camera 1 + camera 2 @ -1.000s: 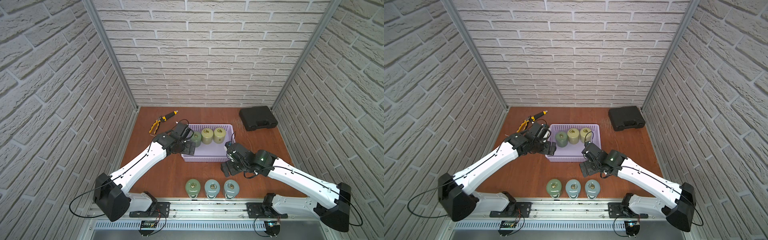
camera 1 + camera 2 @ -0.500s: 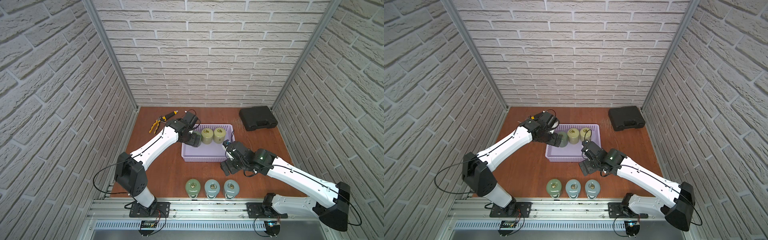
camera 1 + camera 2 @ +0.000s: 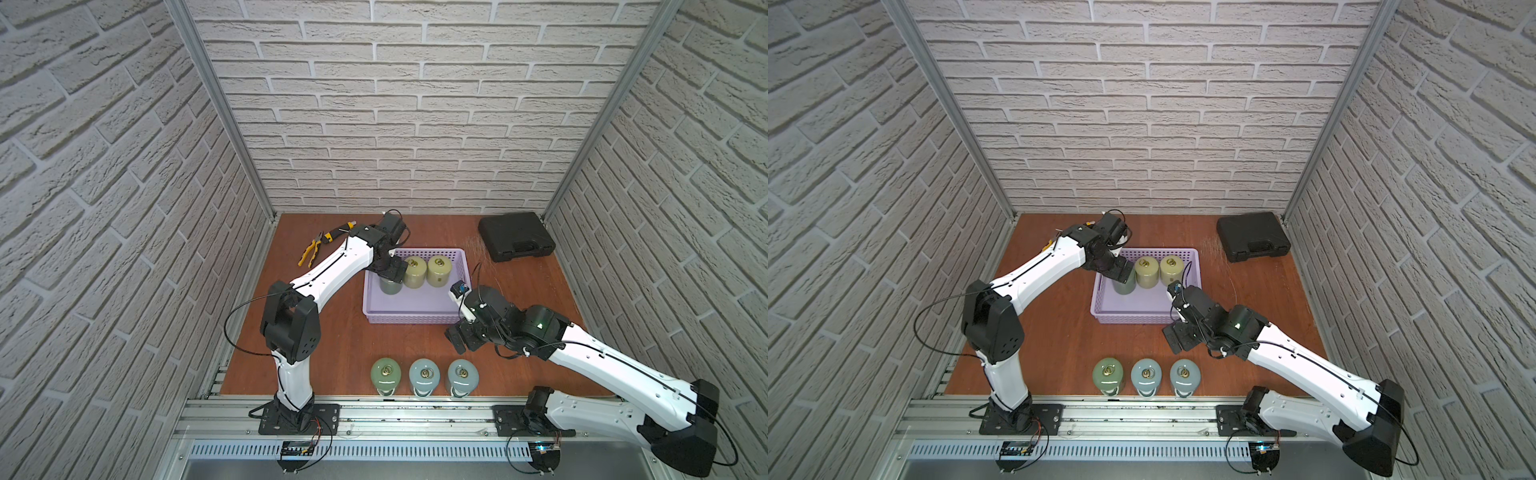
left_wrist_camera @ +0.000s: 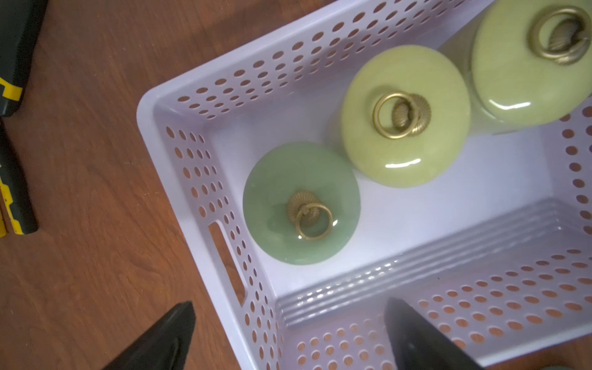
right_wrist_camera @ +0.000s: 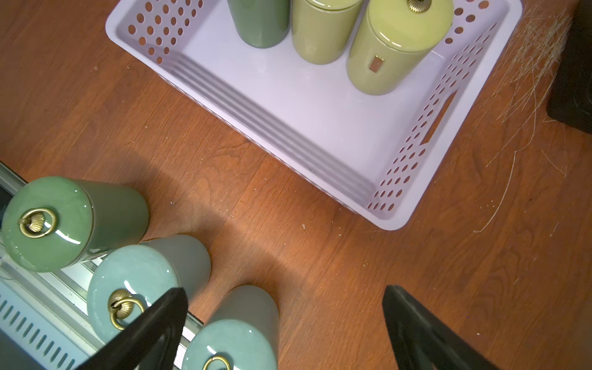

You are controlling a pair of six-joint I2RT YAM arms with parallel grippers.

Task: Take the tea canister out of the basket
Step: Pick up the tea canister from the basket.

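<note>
Both top views: left arm [image 3: 332, 270] reaches over basket [image 3: 415, 318], jaws open above green canister [image 3: 390, 286]; right jaws open.

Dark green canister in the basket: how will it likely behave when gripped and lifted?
The dark green canister looks glazed and shiny, so probably slippery and breakable. It stands tall, so a high push may tip it onto the yellow-green canister beside it. Its ring handle suggests a separate lid.

A: How does the left arm [image 3: 328, 272] sit?
B: It's stretched far forward with the elbow raised. The left gripper [image 3: 391, 272] points down, jaws spread wide, holding nothing.
A: And the right arm [image 3: 602, 365]?
B: It's low and reaches inward. The right gripper [image 5: 285, 307] gapes too, and it's empty.
</note>
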